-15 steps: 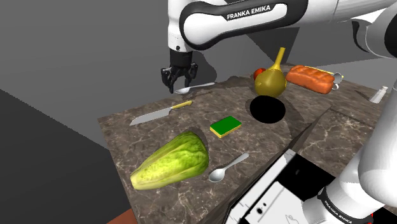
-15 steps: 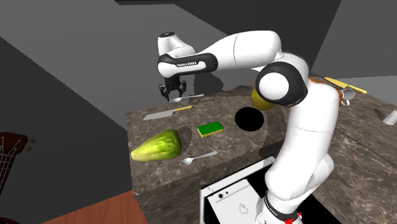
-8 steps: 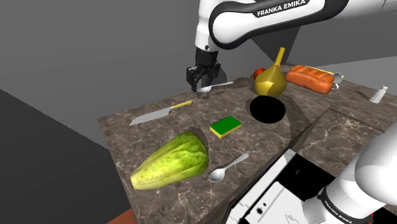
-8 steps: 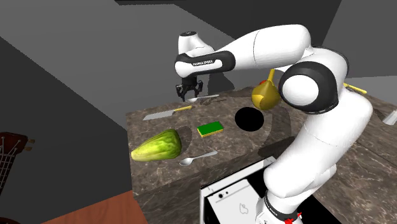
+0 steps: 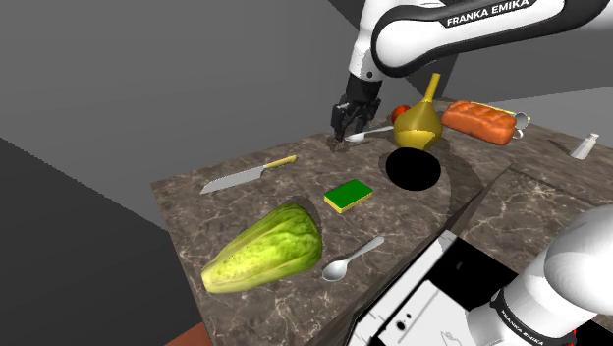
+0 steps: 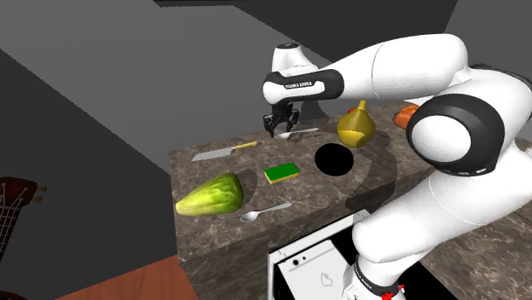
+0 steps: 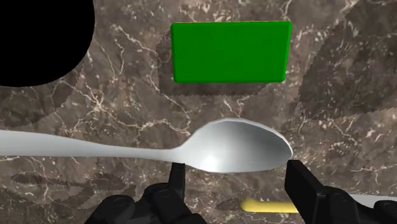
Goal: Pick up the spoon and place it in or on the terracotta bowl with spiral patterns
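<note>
Pinches the spoon (image 7: 242, 146) in the gripper (image 5: 342, 135) by its smooth bowl alone; may lose it, levered by the long handle, short of the black round bowl (image 5: 398, 169).

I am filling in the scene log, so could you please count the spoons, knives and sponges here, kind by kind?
Spoons: 2, the held spoon in the gripper and the loose spoon
Knives: 1, the knife
Sponges: 1, the sponge
Total: 4
</note>
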`<state>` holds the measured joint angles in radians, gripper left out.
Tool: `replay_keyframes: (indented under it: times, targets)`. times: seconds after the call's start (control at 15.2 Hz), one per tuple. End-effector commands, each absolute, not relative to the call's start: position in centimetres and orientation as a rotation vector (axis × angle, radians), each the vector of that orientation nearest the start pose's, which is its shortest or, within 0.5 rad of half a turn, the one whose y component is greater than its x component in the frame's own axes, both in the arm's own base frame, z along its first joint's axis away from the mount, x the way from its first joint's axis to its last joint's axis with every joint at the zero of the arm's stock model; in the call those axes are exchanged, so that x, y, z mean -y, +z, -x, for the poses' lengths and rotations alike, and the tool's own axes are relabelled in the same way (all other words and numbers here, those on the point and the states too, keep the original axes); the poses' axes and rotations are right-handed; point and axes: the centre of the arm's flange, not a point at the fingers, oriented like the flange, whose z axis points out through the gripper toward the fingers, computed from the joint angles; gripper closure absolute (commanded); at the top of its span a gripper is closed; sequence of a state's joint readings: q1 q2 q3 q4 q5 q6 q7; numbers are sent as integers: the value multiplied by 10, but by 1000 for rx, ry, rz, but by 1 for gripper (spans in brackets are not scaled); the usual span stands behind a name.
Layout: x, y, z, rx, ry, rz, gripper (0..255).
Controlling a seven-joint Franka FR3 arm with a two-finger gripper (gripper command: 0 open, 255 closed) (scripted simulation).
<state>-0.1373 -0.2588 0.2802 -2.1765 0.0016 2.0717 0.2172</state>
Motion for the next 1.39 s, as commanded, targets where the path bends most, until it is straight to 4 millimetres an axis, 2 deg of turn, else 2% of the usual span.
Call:
replay_keyframes:
  times: [0.0,0.73,1.32]
  targets:
    - [-55,510,-473,-122,-246,3172,255]
    - [68,513,-397,-122,-246,3172,255]
    - [68,466,-397,-122,-246,3172,255]
